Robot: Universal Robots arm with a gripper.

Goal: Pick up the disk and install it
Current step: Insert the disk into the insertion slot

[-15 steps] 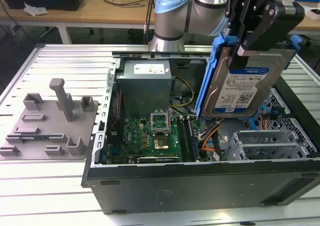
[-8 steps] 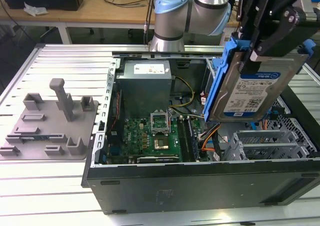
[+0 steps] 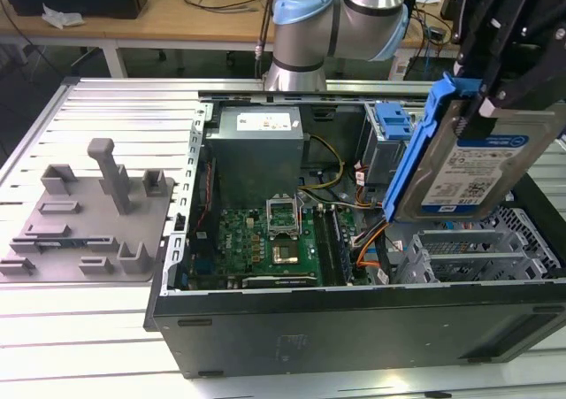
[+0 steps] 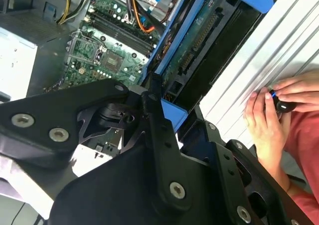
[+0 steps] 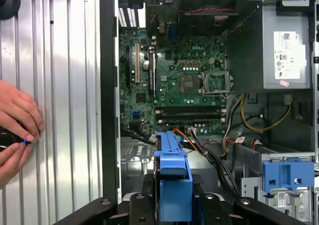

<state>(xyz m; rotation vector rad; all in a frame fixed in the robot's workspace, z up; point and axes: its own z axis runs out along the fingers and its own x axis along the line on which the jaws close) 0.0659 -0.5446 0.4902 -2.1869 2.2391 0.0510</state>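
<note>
Gripper: from my remote desk I see the black gripper (image 3: 485, 88) clenched on the disk (image 3: 478, 164), its fingers clamped on the upper end of the blue carrier.
Disk: held in the air over the open computer case (image 3: 354, 321), tilted, with its labelled silver face towards the exterior camera. It touches nothing but the fingers.
Underside: the second wrist view shows the disk's dark circuit side (image 4: 199, 50) inside the blue frame.
Case: lying on its side on the ribbed metal table (image 3: 115, 107) (lid off). The green motherboard (image 3: 270, 244) and the grey power supply (image 3: 256, 142) are exposed.
Drive cage: a grey metal cage with a blue latch (image 3: 393, 125) stands inside the case, near the hanging disk.
Fixture: a grey moulded plate (image 3: 88, 213) sits on the table at the exterior view's left, right beside the case.
Person: two hands (image 5: 17, 120) rest on the table beside the case wall, pinching a small dark object.
</note>
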